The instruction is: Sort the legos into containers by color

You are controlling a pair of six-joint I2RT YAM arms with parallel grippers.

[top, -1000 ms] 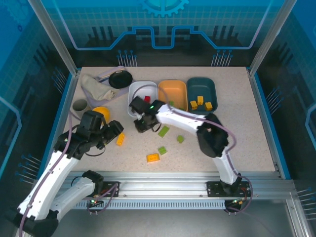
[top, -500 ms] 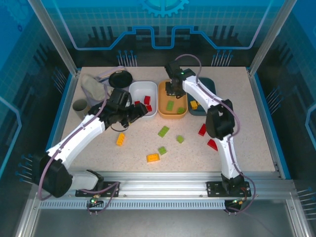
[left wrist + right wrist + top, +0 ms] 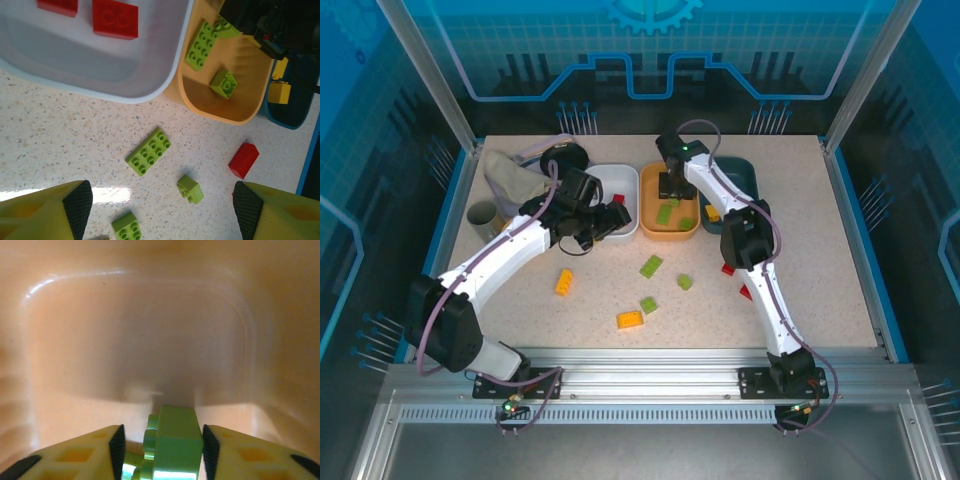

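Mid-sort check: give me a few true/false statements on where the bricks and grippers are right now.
1. The white tray holds red bricks. True.
2. The left gripper grips a yellow brick. False: it is open and empty.
3. The right gripper holds a green brick over the orange tray. True.
4. No red brick is left outside the trays. False: a loose red brick lies on the table.

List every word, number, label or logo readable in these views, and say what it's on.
None: no readable text in any view.
Gear emblem and line art on the back panel: no lettering.
Brick studs, such as on the long green brick and the red brick: any embossing too small to read.
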